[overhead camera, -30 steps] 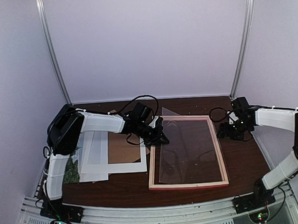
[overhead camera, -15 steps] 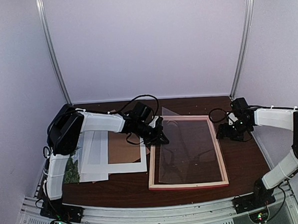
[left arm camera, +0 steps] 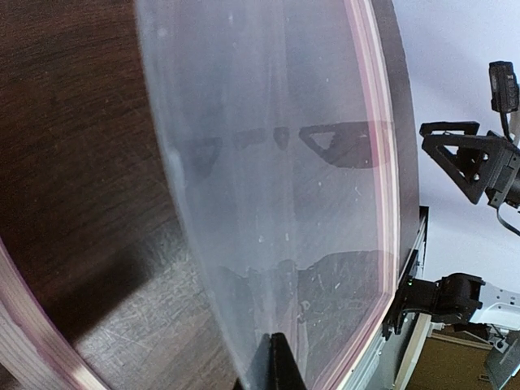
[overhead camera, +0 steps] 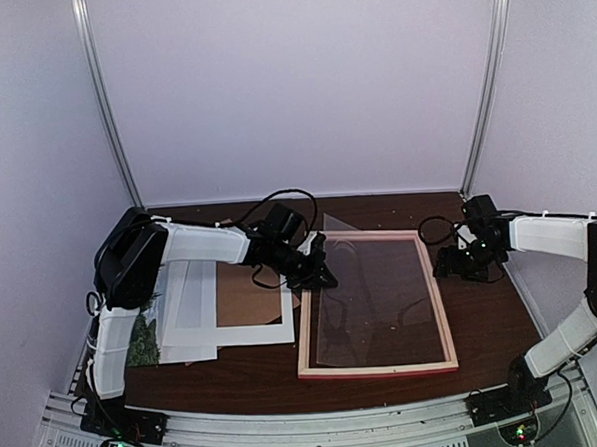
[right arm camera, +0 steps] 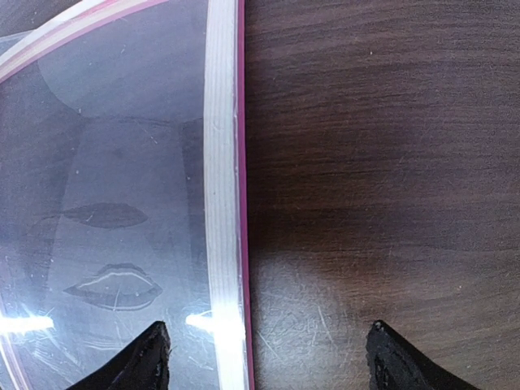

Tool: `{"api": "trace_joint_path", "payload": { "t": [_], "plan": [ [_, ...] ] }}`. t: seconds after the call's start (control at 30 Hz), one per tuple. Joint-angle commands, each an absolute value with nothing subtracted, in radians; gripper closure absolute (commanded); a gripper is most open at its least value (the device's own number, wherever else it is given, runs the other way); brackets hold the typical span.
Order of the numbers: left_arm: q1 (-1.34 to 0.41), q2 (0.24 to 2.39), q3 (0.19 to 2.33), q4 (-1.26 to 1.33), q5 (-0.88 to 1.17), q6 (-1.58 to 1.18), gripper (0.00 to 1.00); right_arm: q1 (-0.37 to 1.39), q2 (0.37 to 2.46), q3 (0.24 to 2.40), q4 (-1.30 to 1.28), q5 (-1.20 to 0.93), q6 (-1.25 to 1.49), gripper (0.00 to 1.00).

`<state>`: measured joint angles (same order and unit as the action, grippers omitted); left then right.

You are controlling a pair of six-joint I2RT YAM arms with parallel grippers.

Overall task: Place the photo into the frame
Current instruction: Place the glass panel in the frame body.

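Pale lilac walls (overhead camera: 291, 84) stand around a dark wooden counter (overhead camera: 484, 324). On it the frame (overhead camera: 376, 371) lies flat with its pale back up, a little right of the middle. Its long axis runs from the arm bases toward the far wall.

Your left tool (overhead camera: 319, 272) is pressed together on the edge of a clear sheet (overhead camera: 363, 310), near the far left corner of the frame. The sheet leans over the opening of the frame and does not lie flat in it. Your right tool (overhead camera: 446, 266) is spread and holds nothing. In its wrist view one fingertip (right arm camera: 150, 353) is above the opening and the other is above bare counter, so it straddles the right rail.

The photo (overhead camera: 142, 342) is at the far left of the counter, close to the base of the left arm and well apart from the frame. Only a green strip of it shows. The rest is under a white mat (overhead camera: 254, 331), and a brown board (overhead camera: 250, 298) shows through the window of the mat. From so little I cannot tell its long axis for sure.

From the left tool the photo lies to the left and closer to the bases. I judge that the left arm is much nearer to it, but this tool must first let the sheet go.
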<state>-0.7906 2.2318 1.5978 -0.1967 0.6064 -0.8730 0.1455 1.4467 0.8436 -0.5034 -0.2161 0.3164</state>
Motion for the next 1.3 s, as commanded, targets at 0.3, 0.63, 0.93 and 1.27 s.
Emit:
{"api": "trace_joint_path", "payload": {
  "t": [0.3,0.63,0.93,1.27],
  "plan": [
    [-0.775,2.216,1.593,-0.199,0.605,-0.840,1.00,0.150,1.461,0.834,-0.492,-0.201,0.304,0.18],
    [-0.769,2.217,1.592,-0.209,0.610,-0.830,1.00,0.150,1.473,0.836,-0.488,-0.206,0.301,0.17],
    [-0.764,2.215,1.591,-0.216,0.602,-0.823,1.00,0.150,1.471,0.836,-0.486,-0.206,0.301,0.17],
    [-0.762,2.200,1.574,-0.215,0.593,-0.821,1.00,0.150,1.471,0.833,-0.482,-0.209,0.299,0.16]
  ]
}}
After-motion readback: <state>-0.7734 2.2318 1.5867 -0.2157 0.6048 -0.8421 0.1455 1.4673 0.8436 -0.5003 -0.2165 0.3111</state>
